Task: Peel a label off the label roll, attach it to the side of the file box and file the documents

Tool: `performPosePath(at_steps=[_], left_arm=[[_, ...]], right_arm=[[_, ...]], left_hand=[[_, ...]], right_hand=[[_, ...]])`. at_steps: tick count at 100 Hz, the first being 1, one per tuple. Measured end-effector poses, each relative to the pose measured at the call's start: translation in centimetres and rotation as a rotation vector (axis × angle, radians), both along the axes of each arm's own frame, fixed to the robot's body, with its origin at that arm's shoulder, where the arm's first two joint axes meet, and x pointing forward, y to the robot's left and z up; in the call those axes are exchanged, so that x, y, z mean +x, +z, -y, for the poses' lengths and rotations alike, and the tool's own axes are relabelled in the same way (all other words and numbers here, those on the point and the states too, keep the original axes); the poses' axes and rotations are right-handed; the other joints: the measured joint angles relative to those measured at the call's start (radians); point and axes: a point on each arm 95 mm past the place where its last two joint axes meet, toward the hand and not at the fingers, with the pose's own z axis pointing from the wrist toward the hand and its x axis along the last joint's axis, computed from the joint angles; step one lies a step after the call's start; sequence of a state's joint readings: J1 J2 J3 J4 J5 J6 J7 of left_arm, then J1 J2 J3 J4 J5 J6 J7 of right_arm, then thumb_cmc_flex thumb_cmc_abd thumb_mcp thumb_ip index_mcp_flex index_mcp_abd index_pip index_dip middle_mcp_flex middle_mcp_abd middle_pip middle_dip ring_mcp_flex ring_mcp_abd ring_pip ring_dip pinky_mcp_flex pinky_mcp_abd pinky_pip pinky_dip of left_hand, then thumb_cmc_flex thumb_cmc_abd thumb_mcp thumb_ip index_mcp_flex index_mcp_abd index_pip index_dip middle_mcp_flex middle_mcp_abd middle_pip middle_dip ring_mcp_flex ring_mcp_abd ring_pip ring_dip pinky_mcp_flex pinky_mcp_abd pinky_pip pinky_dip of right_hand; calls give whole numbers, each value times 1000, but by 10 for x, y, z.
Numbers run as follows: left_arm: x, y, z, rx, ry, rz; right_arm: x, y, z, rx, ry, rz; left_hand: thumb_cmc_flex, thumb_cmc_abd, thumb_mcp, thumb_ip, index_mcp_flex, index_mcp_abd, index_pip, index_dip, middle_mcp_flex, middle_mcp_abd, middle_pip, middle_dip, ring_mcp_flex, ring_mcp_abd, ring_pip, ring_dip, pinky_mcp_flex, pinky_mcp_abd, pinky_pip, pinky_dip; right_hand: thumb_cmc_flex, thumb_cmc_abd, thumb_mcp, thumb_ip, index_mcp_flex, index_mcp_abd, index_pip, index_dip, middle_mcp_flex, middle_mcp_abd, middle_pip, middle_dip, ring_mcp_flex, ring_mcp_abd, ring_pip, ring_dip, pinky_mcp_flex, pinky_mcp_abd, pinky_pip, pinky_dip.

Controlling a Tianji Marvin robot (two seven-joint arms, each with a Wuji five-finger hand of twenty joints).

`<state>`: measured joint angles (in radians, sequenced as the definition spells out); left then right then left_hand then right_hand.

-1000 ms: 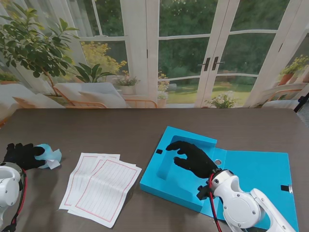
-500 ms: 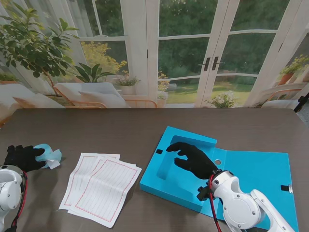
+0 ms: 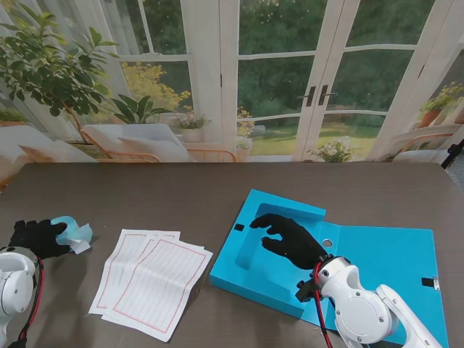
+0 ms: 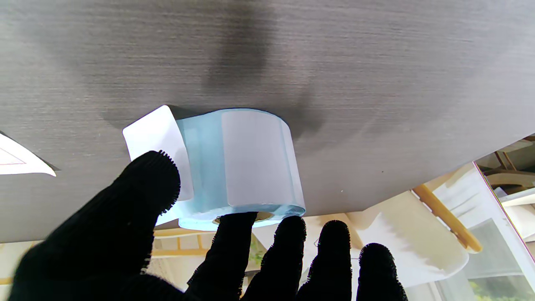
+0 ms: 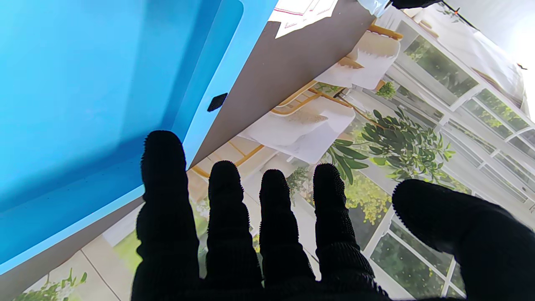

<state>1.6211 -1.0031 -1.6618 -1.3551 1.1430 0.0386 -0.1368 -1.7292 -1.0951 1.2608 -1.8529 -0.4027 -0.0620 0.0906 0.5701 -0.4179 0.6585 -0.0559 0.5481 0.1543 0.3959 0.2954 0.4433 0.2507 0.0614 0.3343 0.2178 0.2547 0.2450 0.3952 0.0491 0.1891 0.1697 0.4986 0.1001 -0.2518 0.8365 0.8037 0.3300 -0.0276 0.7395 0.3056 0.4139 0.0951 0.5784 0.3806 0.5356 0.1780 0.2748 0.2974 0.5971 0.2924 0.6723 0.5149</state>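
The pale blue label roll (image 3: 75, 233) lies at the table's far left. My left hand (image 3: 38, 237) is closing on it. In the left wrist view the thumb (image 4: 142, 188) presses on a loose white label (image 4: 154, 138), and the index fingertip (image 4: 234, 225) touches the rim of the label roll (image 4: 242, 163). The blue file box (image 3: 254, 272) lies open right of centre with its lid (image 3: 384, 254) folded flat. My right hand (image 3: 290, 239) hovers over the tray with fingers spread and holds nothing. The lined documents (image 3: 152, 279) lie fanned between the roll and the box.
A black clasp (image 3: 431, 282) sits on the lid's right edge. Bare dark table (image 3: 181, 188) stretches along the far side. In the right wrist view the box's inside (image 5: 83, 83) fills the upper left.
My left hand has crept a little to the right, closer onto the roll. The roll, box, papers and right hand have not moved.
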Motion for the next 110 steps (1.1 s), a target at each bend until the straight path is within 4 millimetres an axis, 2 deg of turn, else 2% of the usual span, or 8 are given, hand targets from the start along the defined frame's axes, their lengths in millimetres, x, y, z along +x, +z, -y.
performPosePath(at_steps=[16, 24, 35, 52, 60, 67, 83, 110], left_arm=[[0, 0, 1, 28, -9, -9], [0, 0, 1, 43, -16, -13], [1, -1, 3, 55, -25, -13], [2, -2, 5, 77, -35, -13], [2, -3, 6, 91, -30, -4], [1, -6, 6, 110, -28, 7], [-2, -12, 5, 132, -26, 7], [-5, -16, 4, 128, -10, 1]], right_arm=[[0, 0, 0, 1, 0, -3], [0, -1, 0, 3, 0, -6], [0, -1, 0, 3, 0, -8], [-1, -1, 0, 4, -1, -10], [-1, -1, 0, 4, -1, -10], [-1, -1, 0, 4, -1, -11], [-1, -1, 0, 5, -1, -11], [-1, -2, 0, 3, -2, -16]], left_hand=[[1, -17, 54, -20, 13, -2, 37, 19, -32, 8, 37, 142, 50, 13, 176, 148, 63, 11, 160, 208], [2, -28, 94, -20, 27, -4, 83, 38, -36, 25, 72, 222, 75, 21, 287, 216, 32, 11, 418, 293], [29, -71, 136, -20, 58, -4, 145, 65, -44, 63, 142, 314, 114, 24, 415, 286, -4, 11, 774, 243], [32, -71, 140, -60, 77, -4, 205, 82, -44, 89, 191, 365, 110, 37, 438, 293, -29, 11, 882, 170], [40, -91, 137, -60, 77, -18, 228, 82, -45, 89, 202, 339, 40, 49, 299, 219, -82, 10, 815, 115], [56, -91, 117, -101, 77, -27, 257, 82, -45, 77, 206, 273, 1, 49, 201, 167, -95, 10, 725, 90], [88, -102, 62, -101, 77, -43, 325, 73, -64, 47, 103, 101, -90, 48, -25, 38, -107, 10, 317, -16], [123, -122, -5, -108, 113, -94, 431, 47, -118, 9, 0, -10, -138, 40, -141, -37, -116, 10, 1, 6]], right_hand=[[0, 0, 0, 0, 0, 2, 0, 0, 0, 0, 0, 0, 0, 0, 0, 0, 0, 0, 0, 0], [0, 0, 0, 0, 0, 3, 0, 0, 0, 0, 0, 0, 0, 0, 0, 0, 0, 0, 0, 0], [0, 0, 0, 0, 0, 3, 0, 0, 0, 0, 0, 0, 0, 0, 0, 0, 0, 0, -1, 0], [1, 0, 0, 0, 0, 3, 0, 0, 0, 0, 0, 0, 0, 0, 0, 0, 0, 0, -1, 0], [1, 0, 0, 0, 0, 4, 0, 0, 0, 0, 0, 0, 0, 0, 0, 0, 0, 0, -1, 0], [1, 0, 0, 1, 0, 4, 0, 0, 0, 0, 0, 0, 0, 0, 0, 0, 0, 0, -1, 0], [1, 0, 0, 1, 0, 4, 1, 0, 0, 0, 0, 0, 0, 0, 0, 0, 0, 0, -4, 0], [1, 0, 0, 1, 0, 5, 1, 0, 0, 0, 0, 0, 0, 5, 0, 0, 0, 0, -4, 0]])
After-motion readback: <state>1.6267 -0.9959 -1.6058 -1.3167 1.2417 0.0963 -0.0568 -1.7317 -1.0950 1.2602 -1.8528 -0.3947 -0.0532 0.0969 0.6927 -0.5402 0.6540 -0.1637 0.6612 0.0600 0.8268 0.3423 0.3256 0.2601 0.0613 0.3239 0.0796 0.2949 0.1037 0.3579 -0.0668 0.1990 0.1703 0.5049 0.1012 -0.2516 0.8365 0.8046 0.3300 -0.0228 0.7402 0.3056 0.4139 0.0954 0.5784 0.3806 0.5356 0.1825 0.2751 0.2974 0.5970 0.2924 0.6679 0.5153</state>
